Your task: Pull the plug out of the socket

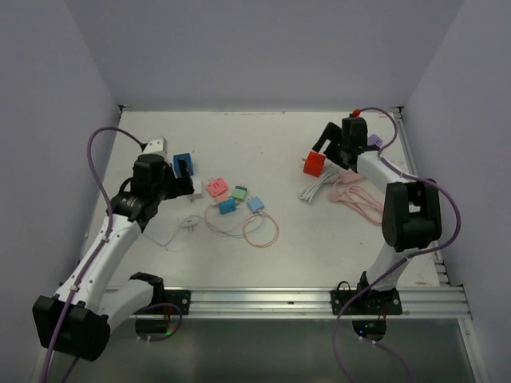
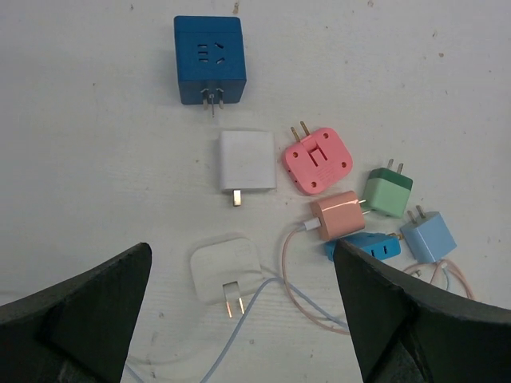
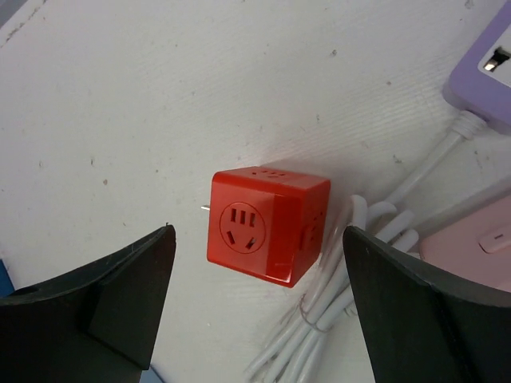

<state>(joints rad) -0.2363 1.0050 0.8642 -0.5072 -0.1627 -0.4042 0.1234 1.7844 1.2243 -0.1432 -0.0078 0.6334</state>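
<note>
With both grippers' fingers spread and empty, we judge the red socket cube (image 3: 267, 225) rigid, light and smooth, best pinched across opposite flat faces.

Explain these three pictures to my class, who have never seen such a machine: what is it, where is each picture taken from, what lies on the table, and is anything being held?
These are two robot arms bolted at the near edge of a white table. One picture looks down from above and behind them; the other two come from small cameras on each wrist, so the dark shapes at the bottom corners are that arm's own jaws.

The left gripper hangs open above a blue cube socket, a white square plug, a white rounded plug with a thin cable, and small pink, green, peach and light blue plugs.

The right gripper hangs open above a red cube socket, beside a bundle of white cable.

Neither arm holds anything.
</note>
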